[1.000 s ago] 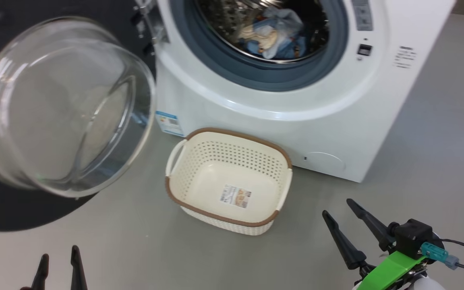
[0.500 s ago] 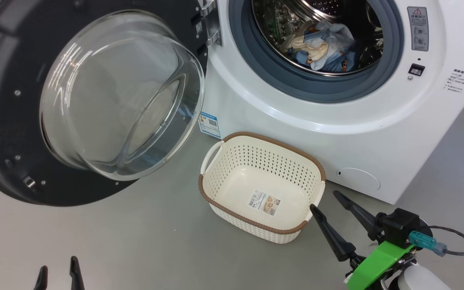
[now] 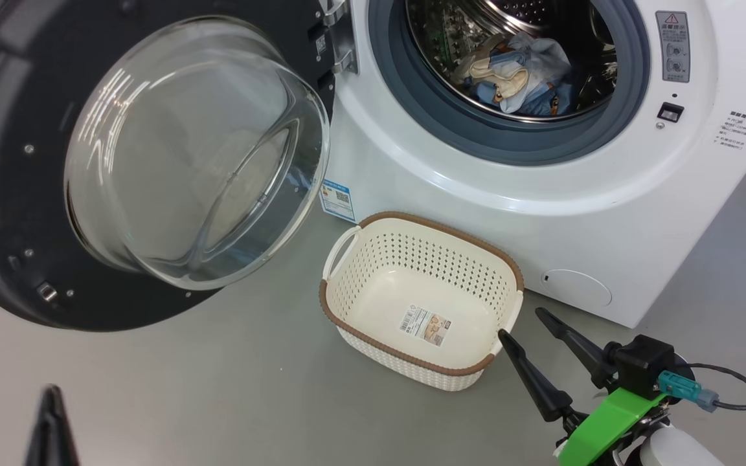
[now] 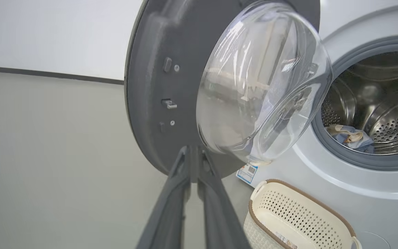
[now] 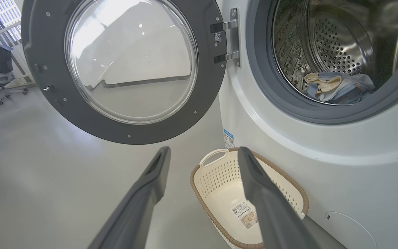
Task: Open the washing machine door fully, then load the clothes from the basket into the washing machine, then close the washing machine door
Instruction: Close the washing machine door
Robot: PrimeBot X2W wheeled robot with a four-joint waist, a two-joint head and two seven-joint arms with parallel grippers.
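One heap of clothes (image 3: 519,74), pale blue with a cream piece on top, lies low in the steel drum (image 3: 438,32) of the washing machine (image 3: 451,213); the number of garments in it cannot be told. Around the single drum mouth runs one grey gasket (image 3: 412,110). Just in front of the machine, one basket (image 3: 425,223) stands on the grey floor (image 3: 217,388), holding nothing but one paper label (image 3: 425,325).

At the robot's left, the one washing machine door (image 3: 17,162) hangs wide open on two hinges (image 5: 226,26), its single glass bowl (image 3: 198,149) bulging into the room.

Two grippers are low and clear of everything. The left gripper (image 4: 193,152) has its fingers drawn together on nothing and points at the door's lower rim from near it. The right gripper (image 3: 520,322) stands with fingers spread and empty, just beside the basket's near corner.

With the basket bare and the laundry inside, loading looks finished and the closing of the door appears to be the step in hand. That calls for the left arm to reach the door's far edge and push it round toward the opening until the latch catches.
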